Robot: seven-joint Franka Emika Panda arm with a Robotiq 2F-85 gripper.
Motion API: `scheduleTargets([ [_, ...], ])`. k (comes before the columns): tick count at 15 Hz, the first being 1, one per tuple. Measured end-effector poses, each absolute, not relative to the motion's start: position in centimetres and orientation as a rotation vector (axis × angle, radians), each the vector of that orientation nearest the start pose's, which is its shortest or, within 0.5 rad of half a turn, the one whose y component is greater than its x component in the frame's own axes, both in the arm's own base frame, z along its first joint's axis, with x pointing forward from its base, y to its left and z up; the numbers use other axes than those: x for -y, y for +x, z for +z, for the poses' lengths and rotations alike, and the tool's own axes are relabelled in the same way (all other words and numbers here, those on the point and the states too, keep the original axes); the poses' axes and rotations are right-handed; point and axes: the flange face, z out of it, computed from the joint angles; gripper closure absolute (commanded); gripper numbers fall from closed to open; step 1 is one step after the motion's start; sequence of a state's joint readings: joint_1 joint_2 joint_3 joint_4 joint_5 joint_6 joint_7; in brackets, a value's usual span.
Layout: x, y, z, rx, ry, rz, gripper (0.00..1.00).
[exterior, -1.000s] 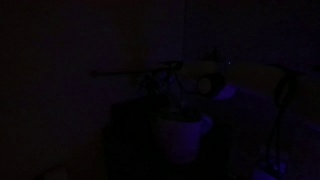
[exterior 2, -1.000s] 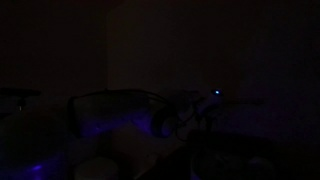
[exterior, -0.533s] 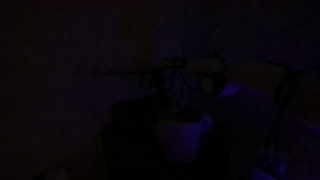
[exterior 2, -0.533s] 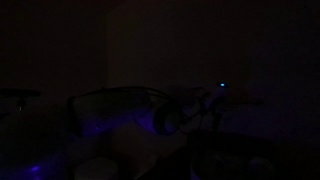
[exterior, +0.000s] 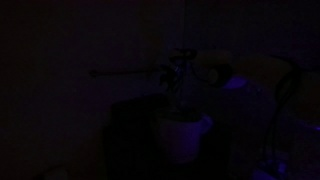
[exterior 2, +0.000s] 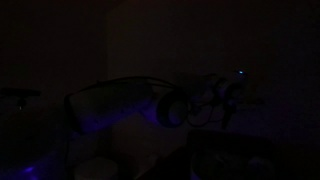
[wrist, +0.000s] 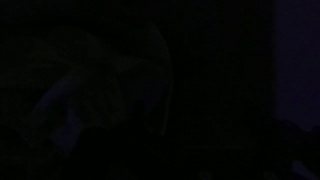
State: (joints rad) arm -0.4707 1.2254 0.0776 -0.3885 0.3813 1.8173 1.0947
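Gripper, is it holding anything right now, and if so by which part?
It cannot be told. The scene is nearly black: only the arm shows faintly in an exterior view, and the wrist view shows no jaws.

A near-dark room of unclear kind; faint blue glow; pale robot arm [exterior 2: 115,95]; tiny indicator light [exterior 2: 240,72]

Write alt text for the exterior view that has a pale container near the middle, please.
A very dark room with only a dim violet glow: the robot arm hangs above a pale container near the middle. Its pincer is too dark to tell whether it is open or shut; everything else is nearly black.
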Motion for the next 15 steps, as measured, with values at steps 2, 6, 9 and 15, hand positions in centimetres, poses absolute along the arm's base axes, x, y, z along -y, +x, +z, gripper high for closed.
scheduleTargets([
  [2, 31.9, 75.5, 34.7, -1.885, -1.861, -0.037, 0.0],
  [6, 31.2, 75.0, 33.2, -1.809, -1.95, 0.065, 0.0],
  [9, 32.3, 74.4, 30.1, -1.885, -2.017, 0.075, 0.0],
  [15, 35.7, 72.8, 23.0, -2.116, -2.165, -0.01, 0.0],
])
